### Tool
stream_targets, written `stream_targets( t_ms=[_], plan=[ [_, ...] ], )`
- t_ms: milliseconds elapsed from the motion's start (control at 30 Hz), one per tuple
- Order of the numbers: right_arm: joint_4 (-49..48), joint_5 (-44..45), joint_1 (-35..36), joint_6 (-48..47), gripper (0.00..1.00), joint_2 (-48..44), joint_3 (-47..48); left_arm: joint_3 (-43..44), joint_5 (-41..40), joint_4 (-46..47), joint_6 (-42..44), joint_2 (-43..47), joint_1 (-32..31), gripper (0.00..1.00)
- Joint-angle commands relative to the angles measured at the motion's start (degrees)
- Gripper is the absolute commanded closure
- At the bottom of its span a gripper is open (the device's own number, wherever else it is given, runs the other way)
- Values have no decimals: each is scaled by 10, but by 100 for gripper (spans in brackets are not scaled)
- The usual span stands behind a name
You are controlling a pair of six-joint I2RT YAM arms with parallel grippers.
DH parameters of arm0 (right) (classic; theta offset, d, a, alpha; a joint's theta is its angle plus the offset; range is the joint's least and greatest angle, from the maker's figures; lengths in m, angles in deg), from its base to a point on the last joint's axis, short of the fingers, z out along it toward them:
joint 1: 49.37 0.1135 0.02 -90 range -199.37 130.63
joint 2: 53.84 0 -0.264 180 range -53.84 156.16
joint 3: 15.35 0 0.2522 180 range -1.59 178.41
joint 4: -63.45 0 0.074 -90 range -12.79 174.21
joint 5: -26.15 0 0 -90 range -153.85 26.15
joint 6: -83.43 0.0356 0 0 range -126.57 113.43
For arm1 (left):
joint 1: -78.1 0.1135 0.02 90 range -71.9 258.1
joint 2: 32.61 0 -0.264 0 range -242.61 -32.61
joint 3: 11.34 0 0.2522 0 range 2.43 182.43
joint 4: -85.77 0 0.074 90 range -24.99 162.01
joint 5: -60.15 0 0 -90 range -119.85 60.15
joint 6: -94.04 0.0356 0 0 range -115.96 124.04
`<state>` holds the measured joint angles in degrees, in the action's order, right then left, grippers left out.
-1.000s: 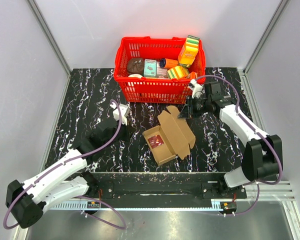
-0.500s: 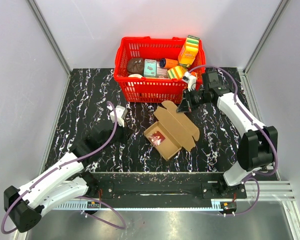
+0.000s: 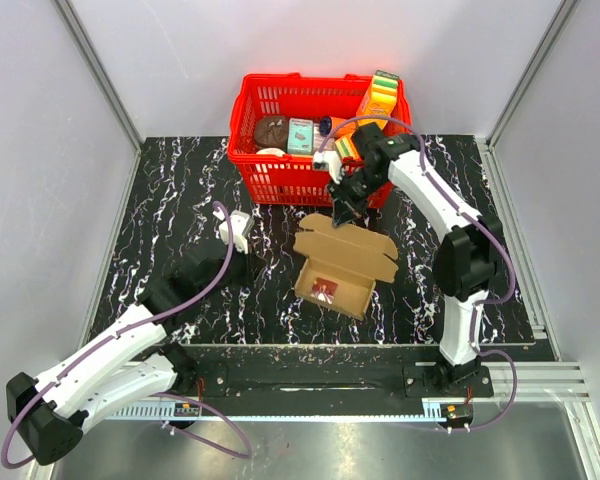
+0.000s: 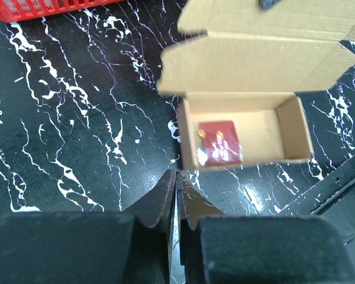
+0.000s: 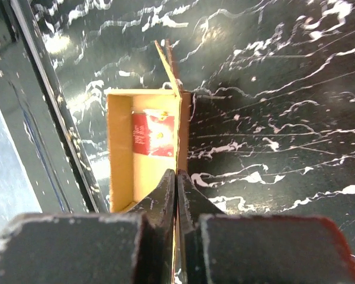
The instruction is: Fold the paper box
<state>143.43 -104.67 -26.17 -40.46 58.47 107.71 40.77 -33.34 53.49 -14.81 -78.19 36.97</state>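
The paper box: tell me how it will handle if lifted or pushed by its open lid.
Probably light: the paper box is thin cardboard. Its lid will likely flex at the creases rather than lift the tray squarely. The red packet lies loose inside and may slide if the box tilts.

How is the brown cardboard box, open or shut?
Open: the brown cardboard box has its lid back, a small red packet visible inside.

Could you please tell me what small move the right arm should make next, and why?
Probably open the right gripper and draw it back, letting go of the edge: it looks shut on the far edge of the paper box, whose lid stands open, and the red packet lies inside.
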Motion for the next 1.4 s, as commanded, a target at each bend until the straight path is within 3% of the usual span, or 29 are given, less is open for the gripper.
stream_targets(
  t_ms=[0, 100, 200, 267, 467, 567, 600, 633, 733, 900, 1033, 1233, 1367],
  plan=[
    [110, 80, 33, -87, 93, 18, 46, 31, -14, -3, 6, 8, 3, 92],
    [108, 76, 40, -104, 91, 9, 48, 33, -16, -4, 7, 8, 3, 92],
    [88, 87, 55, -108, 68, -9, 34, 34, -15, -2, 6, 4, 3, 92],
    [81, 99, 62, -108, 58, -21, 22, 34, -13, 2, 5, 1, 3, 92],
    [-23, 141, 62, -51, 52, -94, -36, 38, -10, 6, 6, -2, 3, 92],
    [-125, 226, 59, 50, 40, -152, -83, 46, -11, 10, 12, -8, 3, 87],
    [-169, 249, 56, 78, 27, -166, -95, 54, -9, 11, 14, -13, 3, 85],
    [-185, 266, 49, 135, 23, -178, -120, 59, -7, 14, 17, -23, 3, 83],
    [-223, 267, -5, 255, 12, -230, -171, 87, 3, 20, 29, -53, 3, 78],
    [-246, 352, -62, 446, 10, -358, -280, 135, 31, 18, 61, -100, 16, 60],
    [-229, 340, -67, 536, 9, -429, -385, 154, 95, 23, 72, -150, 38, 47],
    [-248, 333, -69, 571, 6, -510, -507, 161, 177, 41, 80, -190, 87, 23],
    [-279, 298, -78, 562, 5, -516, -547, 152, 249, 72, 91, -202, 132, 19]
  ],
)
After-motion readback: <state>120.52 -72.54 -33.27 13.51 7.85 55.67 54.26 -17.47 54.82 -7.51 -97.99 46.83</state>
